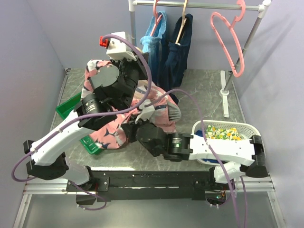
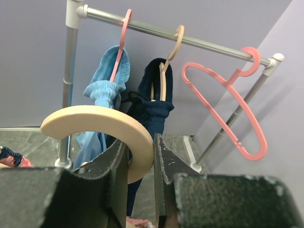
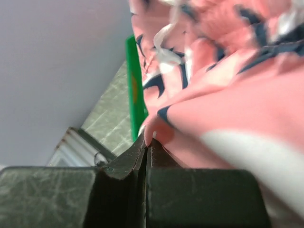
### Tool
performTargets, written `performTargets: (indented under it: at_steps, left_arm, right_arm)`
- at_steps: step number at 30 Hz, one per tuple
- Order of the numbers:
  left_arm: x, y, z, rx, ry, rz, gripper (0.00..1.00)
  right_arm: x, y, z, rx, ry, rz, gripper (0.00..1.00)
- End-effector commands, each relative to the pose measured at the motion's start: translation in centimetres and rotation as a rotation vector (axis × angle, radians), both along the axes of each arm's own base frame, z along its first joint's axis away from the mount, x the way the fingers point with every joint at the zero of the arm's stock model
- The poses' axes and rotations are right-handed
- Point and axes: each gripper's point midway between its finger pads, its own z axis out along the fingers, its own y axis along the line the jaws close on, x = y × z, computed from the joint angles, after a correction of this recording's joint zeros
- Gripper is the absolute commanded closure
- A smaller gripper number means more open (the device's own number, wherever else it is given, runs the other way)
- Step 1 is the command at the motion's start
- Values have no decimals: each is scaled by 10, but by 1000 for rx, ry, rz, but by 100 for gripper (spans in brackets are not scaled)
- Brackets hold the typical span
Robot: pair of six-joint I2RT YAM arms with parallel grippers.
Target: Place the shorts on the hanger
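The pink shorts (image 1: 108, 134) with navy and white shapes hang draped around my raised left arm, over the left of the table. My left gripper (image 2: 141, 159) is shut on the curved hook of the beige hanger (image 2: 92, 118), held up facing the rack. In the top view the left gripper (image 1: 137, 66) shows, but the hanger is hidden by arm and fabric. My right gripper (image 3: 148, 141) is shut on a folded edge of the shorts (image 3: 228, 109). In the top view the right gripper (image 1: 145, 110) sits mid-table, at the shorts' right side.
A metal rack (image 1: 209, 5) at the back holds a light-blue garment (image 1: 153, 40) on a pink hanger, a dark navy garment (image 1: 178, 52) on a tan hanger and an empty pink hanger (image 1: 228, 40). A green bin (image 1: 66, 108) sits left. A white basket (image 1: 237, 128) holds lemon-print cloth.
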Motion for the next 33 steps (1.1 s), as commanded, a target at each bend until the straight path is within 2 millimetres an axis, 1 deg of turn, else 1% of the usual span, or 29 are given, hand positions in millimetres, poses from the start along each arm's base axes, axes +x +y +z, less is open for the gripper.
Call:
performTargets:
  at_steps: [1, 2, 3, 4, 5, 6, 8, 9, 12, 13, 14, 15, 16, 17, 18, 19, 20, 21, 22, 23, 24, 25, 26, 27, 28, 29, 31, 32, 33]
  left_arm:
    - [-18, 14, 46, -145, -73, -19, 99]
    - [-21, 12, 47, -147, -75, -28, 99]
    - [-23, 14, 48, -147, -76, -26, 99]
    - [-25, 13, 48, -144, -78, -30, 99]
    - [-27, 13, 49, -146, -81, -37, 99]
    - [-28, 13, 49, -145, -80, -38, 99]
    - [-29, 12, 48, -148, -82, -46, 99]
    - [-30, 9, 48, -159, -82, -64, 99]
    - [-34, 5, 46, -158, -80, -75, 99]
    - [-34, 6, 45, -148, -80, -73, 99]
    - [-34, 8, 46, -146, -79, -65, 99]
    - [-34, 10, 45, -131, -80, -59, 99]
    - [-34, 11, 47, -129, -83, -56, 99]
    - [-35, 14, 47, -126, -88, -57, 99]
    - [-36, 15, 48, -120, -95, -55, 99]
    - [-36, 16, 48, -119, -99, -58, 99]
    - [-37, 17, 46, -111, -102, -64, 99]
    - [-37, 18, 44, -106, -101, -61, 99]
    - [-37, 18, 42, -97, -98, -60, 99]
    - [-37, 19, 36, -84, -92, -55, 99]
    - [-36, 19, 31, -73, -87, -52, 99]
    - [-36, 19, 28, -63, -83, -49, 99]
    - [-37, 23, 22, -53, -78, -48, 99]
    - [-38, 23, 18, -46, -73, -50, 99]
    - [-39, 24, 16, -40, -70, -57, 99]
    - [-40, 26, 9, -18, -58, -62, 99]
    - [-43, 26, 4, -13, -48, -81, 99]
    - [-44, 28, 2, -7, -44, -87, 99]
    - [-45, 27, -4, 12, -31, -94, 99]
  right_arm:
    - [20, 5, 17, -28, 20, -48, 100]
    - [39, -4, 17, -18, 38, -99, 100]
    - [40, -9, 13, -14, 50, -80, 100]
    - [43, -9, 24, 38, 29, -65, 100]
    - [42, -15, 32, 38, -12, -43, 97]
    - [41, -13, 32, 35, -20, -34, 96]
    - [37, -2, 16, -29, 2, 7, 98]
    - [32, 6, 17, -33, -4, 28, 98]
    - [31, 7, -1, -76, 1, 19, 96]
    - [34, 3, 3, -56, -9, 9, 95]
    - [30, -7, 17, -34, -37, 32, 90]
    - [26, -13, 13, -47, -52, 52, 83]
    - [19, -16, 22, -28, -78, 92, 74]
    - [2, -22, 40, -14, -123, 191, 53]
    - [-6, -26, 45, -26, -150, 218, 43]
    - [-17, -32, 46, -60, -166, 247, 35]
    - [-31, -40, 56, -71, -200, 296, 26]
    - [-41, -45, 64, -71, -209, 328, 24]
    - [-48, -54, 63, -96, -210, 351, 23]
    - [-60, -67, 78, -68, -235, 380, 20]
    - [-65, -76, 84, -58, -243, 396, 19]
    - [-63, -89, 85, -69, -240, 368, 18]
    - [-60, -109, 97, -32, -235, 319, 18]
    - [-57, -122, 104, -28, -246, 296, 18]
    - [-50, -136, 106, -42, -259, 245, 18]
    - [-49, -155, 117, -8, -283, 219, 17]
    - [-42, -173, 119, -11, -309, 167, 15]
    - [-41, -184, 124, -1, -323, 154, 15]
    - [-40, -189, 129, 4, -329, 142, 14]
